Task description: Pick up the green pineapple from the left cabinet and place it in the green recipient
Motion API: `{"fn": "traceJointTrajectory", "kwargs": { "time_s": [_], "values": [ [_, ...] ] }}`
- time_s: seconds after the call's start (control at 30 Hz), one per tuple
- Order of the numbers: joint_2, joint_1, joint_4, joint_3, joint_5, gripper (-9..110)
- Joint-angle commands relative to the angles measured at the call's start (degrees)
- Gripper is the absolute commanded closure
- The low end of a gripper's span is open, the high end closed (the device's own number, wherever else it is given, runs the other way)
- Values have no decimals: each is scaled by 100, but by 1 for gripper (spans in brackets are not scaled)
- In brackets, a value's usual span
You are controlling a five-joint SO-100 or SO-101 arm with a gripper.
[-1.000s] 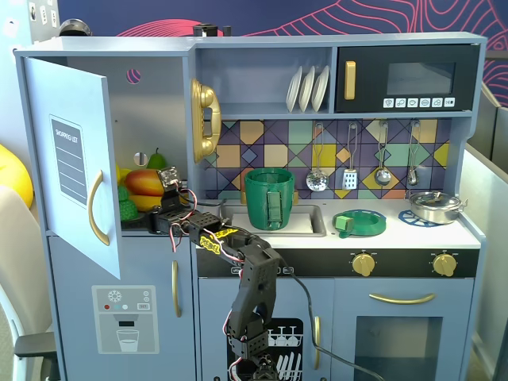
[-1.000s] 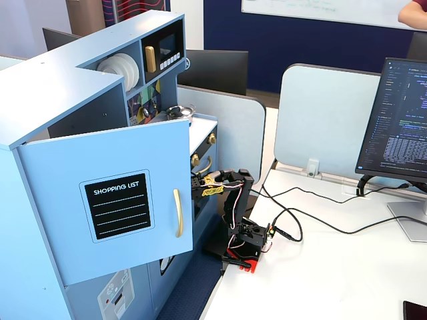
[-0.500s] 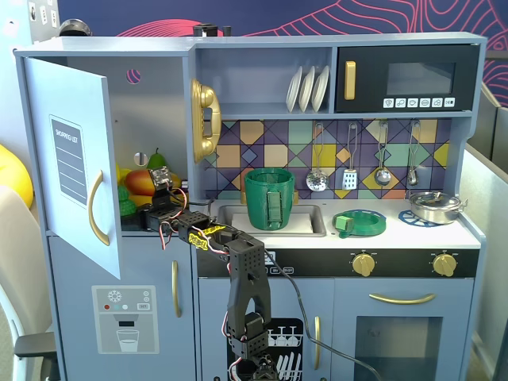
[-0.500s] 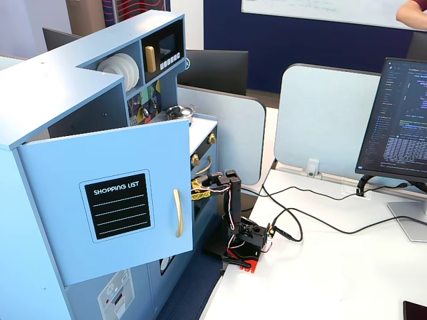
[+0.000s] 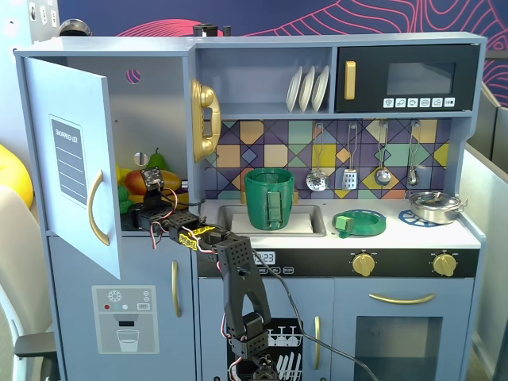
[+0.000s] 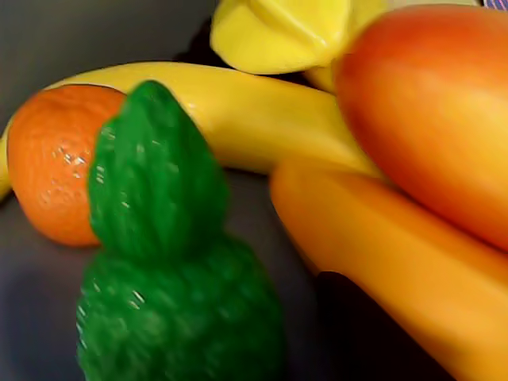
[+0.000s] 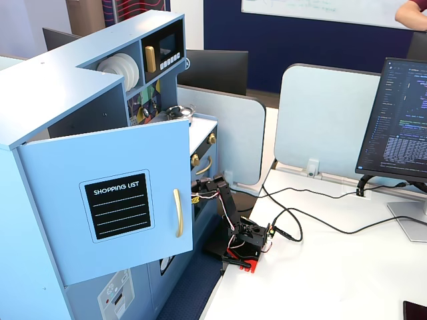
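Note:
The green pineapple (image 6: 171, 262) fills the lower left of the wrist view, bumpy, dark green and very close. In a fixed view only a sliver of the pineapple (image 5: 125, 203) shows past the door edge, on the shelf of the left cabinet (image 5: 151, 103), whose door (image 5: 75, 163) stands open. My gripper (image 5: 133, 211) reaches into that shelf right beside the pineapple, but its jaws are too dark to read there. None of its fingers show clearly in the wrist view. The green recipient (image 5: 270, 198) stands upright in the sink, well to the right of the gripper.
Around the pineapple lie an orange (image 6: 48, 159), a banana (image 6: 262, 111), a mango (image 6: 436, 103) and a long orange fruit (image 6: 381, 262). A flat green dish (image 5: 361, 222) and a steel pot (image 5: 435, 206) sit on the counter. The open door (image 7: 113, 200) hides the gripper from the side.
The arm has stretched leftward and lower, pushing the gripper further into the cabinet shelf toward the fruit. Nothing else has moved.

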Motion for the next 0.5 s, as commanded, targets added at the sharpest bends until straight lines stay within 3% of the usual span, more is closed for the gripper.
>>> {"fn": "traceJointTrajectory", "kwargs": {
  "time_s": [0.0,0.13,0.2,0.27,0.47],
  "values": [
    [-132,-123,-255,-729,26,44],
    [-396,-193,-237,-993,18,52],
    [-475,-246,-53,-1090,-202,68],
    [-519,-272,220,-1151,-642,98],
    [-396,-264,343,-1107,-589,102]
  ]
}}
